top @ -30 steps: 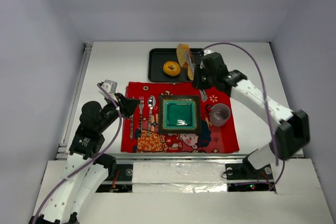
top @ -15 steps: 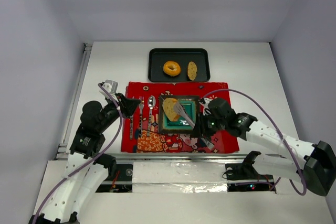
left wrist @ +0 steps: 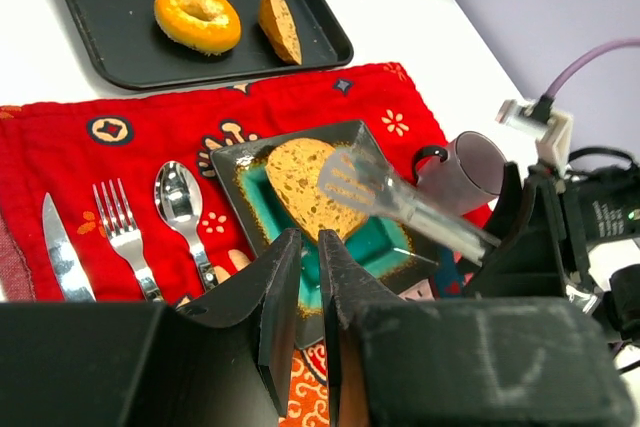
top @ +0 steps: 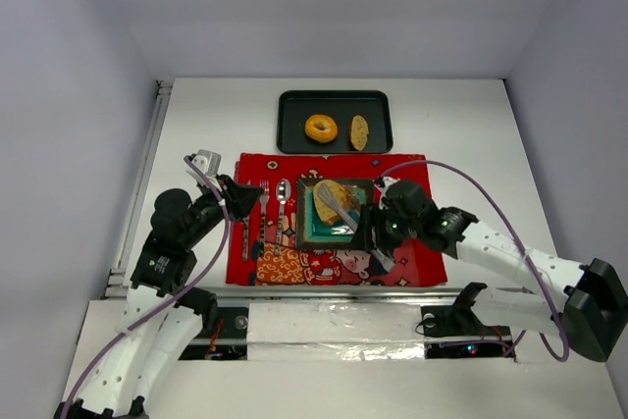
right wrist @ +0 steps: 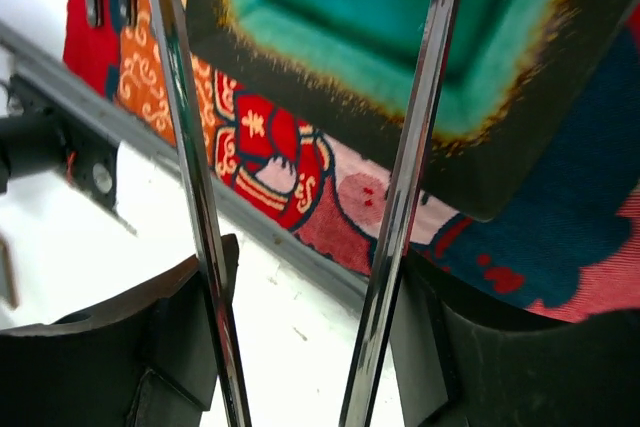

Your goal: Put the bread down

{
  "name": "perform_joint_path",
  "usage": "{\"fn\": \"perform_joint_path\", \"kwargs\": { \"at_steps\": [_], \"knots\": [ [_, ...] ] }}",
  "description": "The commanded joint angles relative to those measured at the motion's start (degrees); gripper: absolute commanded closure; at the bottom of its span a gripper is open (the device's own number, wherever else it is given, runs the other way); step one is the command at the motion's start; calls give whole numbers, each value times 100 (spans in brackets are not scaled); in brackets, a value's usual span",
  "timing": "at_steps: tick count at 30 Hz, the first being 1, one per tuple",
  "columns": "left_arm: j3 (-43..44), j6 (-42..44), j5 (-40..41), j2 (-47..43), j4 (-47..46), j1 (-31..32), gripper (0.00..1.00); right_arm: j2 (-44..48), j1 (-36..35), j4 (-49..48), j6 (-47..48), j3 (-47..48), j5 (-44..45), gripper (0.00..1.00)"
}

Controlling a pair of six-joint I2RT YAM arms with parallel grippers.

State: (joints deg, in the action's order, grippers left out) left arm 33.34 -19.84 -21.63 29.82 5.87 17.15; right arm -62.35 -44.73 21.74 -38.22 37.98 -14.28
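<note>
One oval bread slice [top: 337,195] lies in the teal square plate [top: 312,230] on the red placemat; it also shows in the left wrist view [left wrist: 300,185]. My right gripper [top: 372,233] is part open on metal tongs [top: 340,209], whose slotted tip lies over the slice [left wrist: 352,179]. In the right wrist view the two tong arms [right wrist: 412,157] stand apart between my fingers [right wrist: 310,277]. The ring-shaped bread [top: 321,128] and the other slice [top: 359,131] lie in the black tray [top: 292,105]. My left gripper [top: 241,195] is shut and empty over the mat's left edge.
A knife [top: 245,231], fork [top: 263,205] and spoon [top: 282,193] lie on the mat left of the plate. A grey mug [left wrist: 466,169] stands right of the plate, mostly behind my right arm in the top view. White walls enclose the table.
My right gripper carried a bread slice in the tongs from above the black tray to the teal plate, and the slice now rests in it. The left arm has not moved.
</note>
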Motion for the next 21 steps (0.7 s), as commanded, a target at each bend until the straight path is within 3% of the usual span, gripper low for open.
{"fn": "perform_joint_path", "kwargs": {
  "at_steps": [1, 6, 12, 17, 21],
  "knots": [
    [-21, 32, -131, -3, -235, -36, 89, 161, -53, 190, 218, 587, 627, 37],
    [-38, 41, -193, -64, -262, -36, 89, -408, 25, 673, 577, 1543, 1928, 44],
    [-38, 59, -281, -143, -262, -36, 89, -2066, 956, 902, 1254, 2740, 2666, 45],
    [-65, 68, -359, -337, -288, -36, 89, -3300, 1378, 1262, 1598, 3960, 3062, 43],
    [-74, 68, -404, -407, -306, -36, 88, -4047, 1485, 1543, 1782, 4586, 2888, 43]
  ]
}}
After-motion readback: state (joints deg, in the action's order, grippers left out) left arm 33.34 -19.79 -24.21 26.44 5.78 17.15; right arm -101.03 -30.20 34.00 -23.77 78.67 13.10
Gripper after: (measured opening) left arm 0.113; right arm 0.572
